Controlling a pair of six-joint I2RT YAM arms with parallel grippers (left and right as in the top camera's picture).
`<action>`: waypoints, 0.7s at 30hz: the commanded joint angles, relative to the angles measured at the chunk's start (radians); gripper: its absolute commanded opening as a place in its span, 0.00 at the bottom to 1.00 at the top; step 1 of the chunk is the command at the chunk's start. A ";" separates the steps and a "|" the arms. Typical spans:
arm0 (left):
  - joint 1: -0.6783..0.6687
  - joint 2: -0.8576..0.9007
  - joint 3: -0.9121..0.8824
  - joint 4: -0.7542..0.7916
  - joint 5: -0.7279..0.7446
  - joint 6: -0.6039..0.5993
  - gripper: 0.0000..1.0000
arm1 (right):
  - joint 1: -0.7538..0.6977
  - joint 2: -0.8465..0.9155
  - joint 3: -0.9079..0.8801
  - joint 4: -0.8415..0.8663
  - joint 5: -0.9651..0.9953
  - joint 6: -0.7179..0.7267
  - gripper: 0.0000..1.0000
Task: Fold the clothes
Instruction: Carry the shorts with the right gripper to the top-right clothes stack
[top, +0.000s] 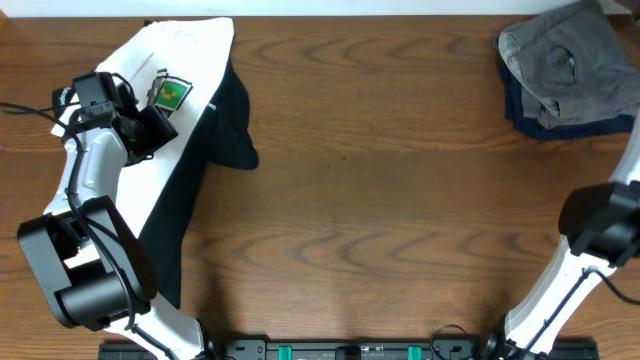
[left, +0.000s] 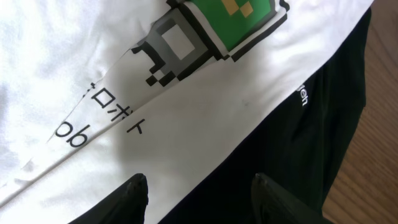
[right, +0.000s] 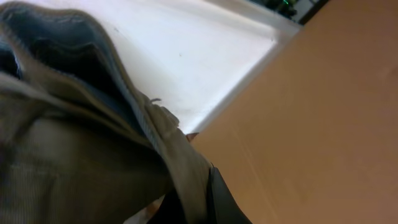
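Observation:
A white T-shirt (top: 185, 60) with a green pixel print (top: 171, 94) lies at the far left, over a black garment (top: 228, 130). My left gripper (top: 150, 125) hovers over them, open and empty. In the left wrist view its fingers (left: 202, 193) straddle the line where the white shirt (left: 62, 62) meets the black cloth (left: 323, 124). A grey garment (top: 570, 60) lies heaped on a navy one (top: 520, 112) at the far right corner. My right gripper (right: 198, 200) is shut on an edge of the grey garment (right: 74, 155); the gripper is out of the overhead view.
The brown wooden table (top: 400, 200) stretches between the two heaps. My right arm (top: 600, 220) rises along the right edge. In the right wrist view a white floor (right: 186, 56) shows beyond the table edge. A rail (top: 340, 350) runs along the front edge.

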 joint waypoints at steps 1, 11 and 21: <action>0.000 -0.026 0.013 0.002 -0.006 -0.002 0.55 | -0.018 0.038 0.030 0.044 0.077 0.034 0.01; -0.016 -0.026 0.013 0.020 -0.006 -0.002 0.55 | -0.044 0.098 0.030 0.087 0.122 0.122 0.01; -0.021 -0.026 0.013 0.024 -0.006 -0.002 0.55 | -0.029 0.142 0.029 0.034 0.129 0.235 0.01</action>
